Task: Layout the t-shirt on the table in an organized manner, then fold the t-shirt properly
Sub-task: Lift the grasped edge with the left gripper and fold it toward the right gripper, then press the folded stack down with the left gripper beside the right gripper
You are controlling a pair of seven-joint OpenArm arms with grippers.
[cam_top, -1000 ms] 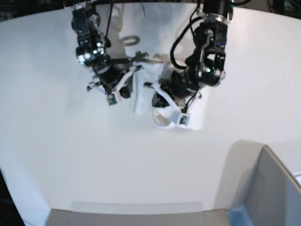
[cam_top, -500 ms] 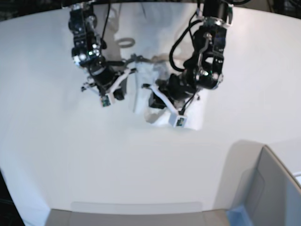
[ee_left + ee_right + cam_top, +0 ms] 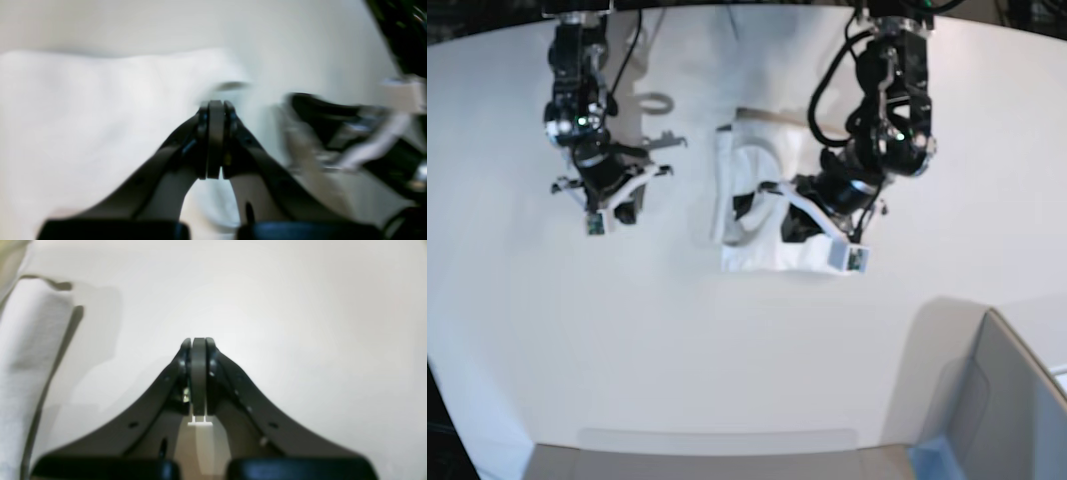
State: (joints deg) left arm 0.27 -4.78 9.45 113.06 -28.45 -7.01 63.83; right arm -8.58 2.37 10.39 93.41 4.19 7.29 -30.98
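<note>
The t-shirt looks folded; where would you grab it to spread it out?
Probably by the free edge of the t-shirt on the side facing the right gripper, coming in low over bare table. It lies as a smooth fold there, and that edge looks clear of both arms.

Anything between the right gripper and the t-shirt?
Nothing visible. The right gripper is over bare table, and the folded t-shirt lies off to its side, with only tabletop between them.

Two arms over one white table (image 3: 727, 340). One folded white t-shirt (image 3: 772, 255), one grey bin (image 3: 1007, 410) at the table's corner. Two grippers: left gripper (image 3: 215, 110), right gripper (image 3: 198, 346).
</note>
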